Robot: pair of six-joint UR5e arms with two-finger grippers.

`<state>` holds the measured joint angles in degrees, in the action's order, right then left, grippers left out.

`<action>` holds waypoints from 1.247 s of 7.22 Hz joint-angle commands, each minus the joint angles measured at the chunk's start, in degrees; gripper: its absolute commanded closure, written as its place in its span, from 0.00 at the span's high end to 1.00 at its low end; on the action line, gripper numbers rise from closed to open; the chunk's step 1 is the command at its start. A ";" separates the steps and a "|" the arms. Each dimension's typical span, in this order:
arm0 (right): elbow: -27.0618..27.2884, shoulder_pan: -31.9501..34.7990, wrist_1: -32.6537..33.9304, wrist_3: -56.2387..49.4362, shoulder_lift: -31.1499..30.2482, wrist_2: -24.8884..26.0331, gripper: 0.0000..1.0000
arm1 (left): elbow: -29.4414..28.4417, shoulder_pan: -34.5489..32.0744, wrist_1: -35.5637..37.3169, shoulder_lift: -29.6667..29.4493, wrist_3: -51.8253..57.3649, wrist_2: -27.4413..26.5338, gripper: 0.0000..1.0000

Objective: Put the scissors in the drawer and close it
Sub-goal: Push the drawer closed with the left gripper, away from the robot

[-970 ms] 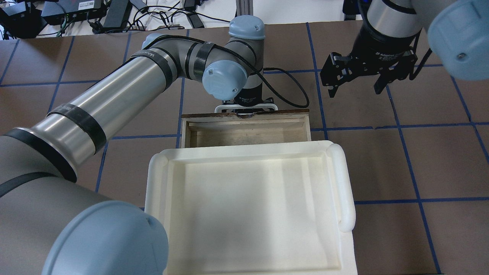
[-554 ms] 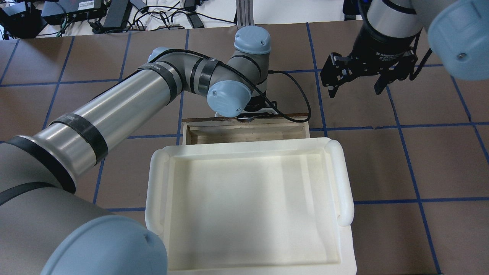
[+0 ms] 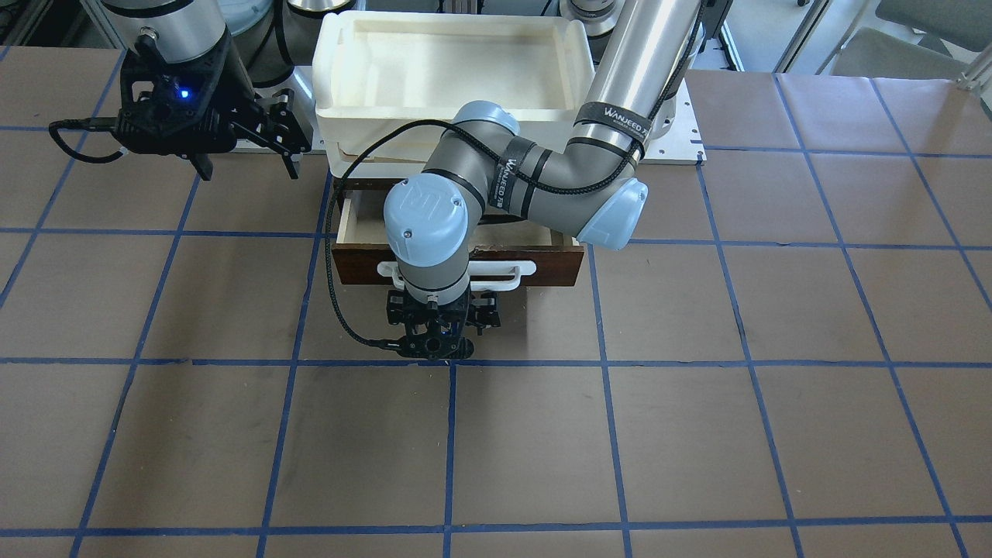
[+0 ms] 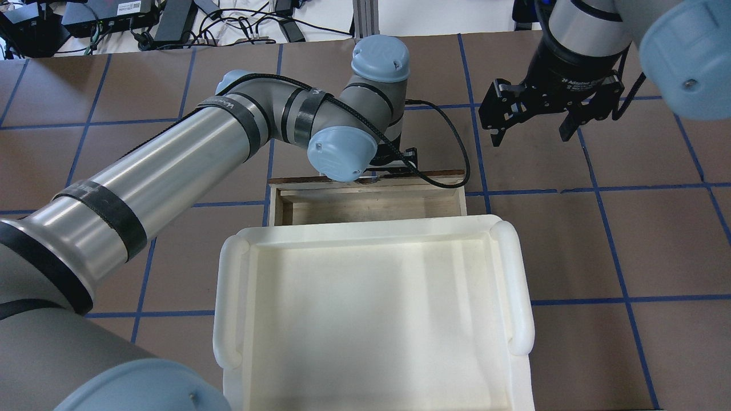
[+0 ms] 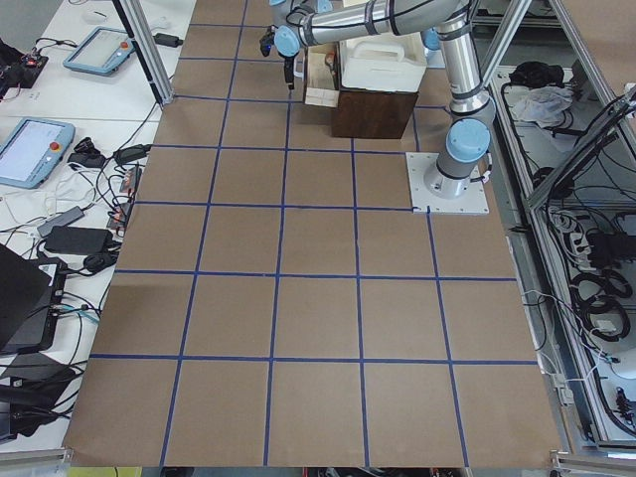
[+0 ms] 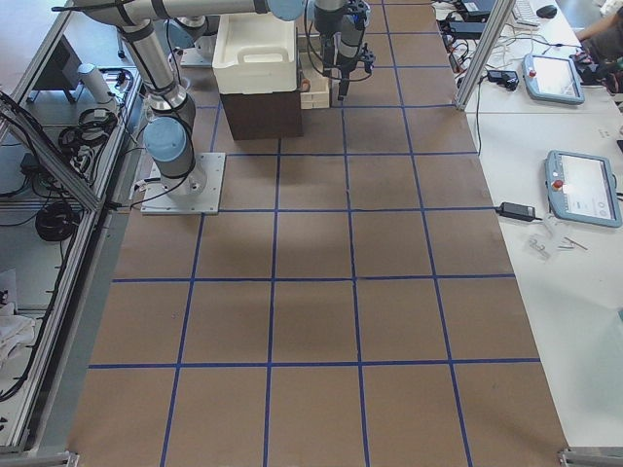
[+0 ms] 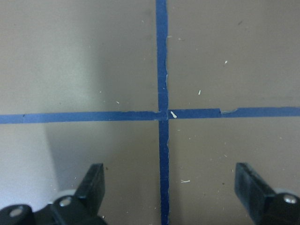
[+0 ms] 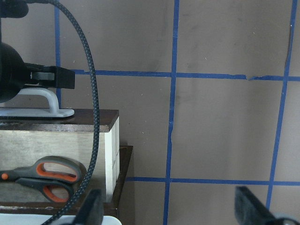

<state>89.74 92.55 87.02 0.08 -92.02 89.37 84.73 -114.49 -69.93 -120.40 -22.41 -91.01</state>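
The scissors (image 8: 44,176), grey handles lined orange-red, lie inside the drawer (image 8: 112,150); only the right wrist view shows them clearly. The drawer (image 4: 371,205) stands partly out of the dark cabinet (image 6: 261,115), its dark front (image 3: 558,267) and white handle (image 3: 508,271) facing away from me. My left gripper (image 3: 435,341) hangs open and empty just in front of the handle, fingers (image 7: 93,183) spread over the table paper. In the overhead view my wrist hides it. My right gripper (image 4: 534,128) is open and empty, hovering right of the drawer.
A white plastic tray (image 4: 514,285) sits on top of the cabinet and hides the drawer's rear part; it also shows in the front view (image 3: 333,116). A black cable (image 4: 451,137) loops from the left wrist over the drawer front. Brown paper with blue tape lines covers the table.
The left wrist has turned and shifted right, now covering the handle. The drawer front has moved a little toward the cabinet. The white tray has shifted slightly. The right arm has not moved.
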 commanded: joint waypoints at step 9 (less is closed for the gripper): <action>0.09 0.00 -0.10 -0.26 0.00 0.02 1.00 | 0.09 -0.47 -3.69 2.09 0.52 -1.54 1.00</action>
<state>89.82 92.55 86.92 -0.14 -92.02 89.39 84.72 -114.66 -69.90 -119.40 -21.70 -92.73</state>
